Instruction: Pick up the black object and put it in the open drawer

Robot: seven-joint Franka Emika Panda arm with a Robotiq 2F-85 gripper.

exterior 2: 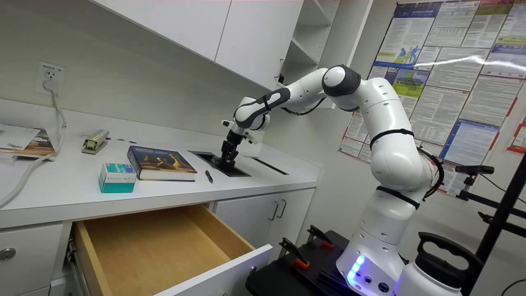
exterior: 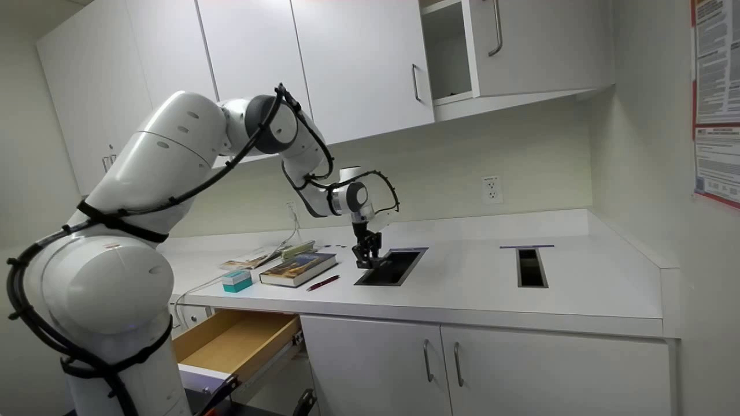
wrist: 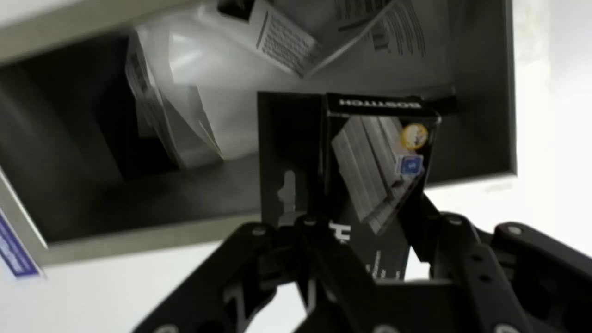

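The black object, a black staple box with a picture of staples and a hanging tab, fills the middle of the wrist view (wrist: 374, 166). My gripper (wrist: 365, 222) is shut on it, with a finger on each side. In both exterior views the gripper (exterior: 367, 261) (exterior 2: 227, 159) points down over a dark rectangular counter opening (exterior: 402, 268); the box is hard to tell from the dark there. The open drawer (exterior 2: 156, 250) is pulled out below the counter, with a light-wood inside and white front. It also shows in an exterior view (exterior: 237, 341), partly behind the arm.
On the counter stand a thick book (exterior 2: 164, 162), a teal-and-white box (exterior 2: 118, 178), a pen (exterior 2: 209, 176) and a stapler (exterior 2: 95, 142). A narrower opening (exterior: 531, 267) lies to one side. Papers and packaging (wrist: 222, 69) lie in the opening under the gripper. Upper cabinets (exterior: 358, 63) overhang.
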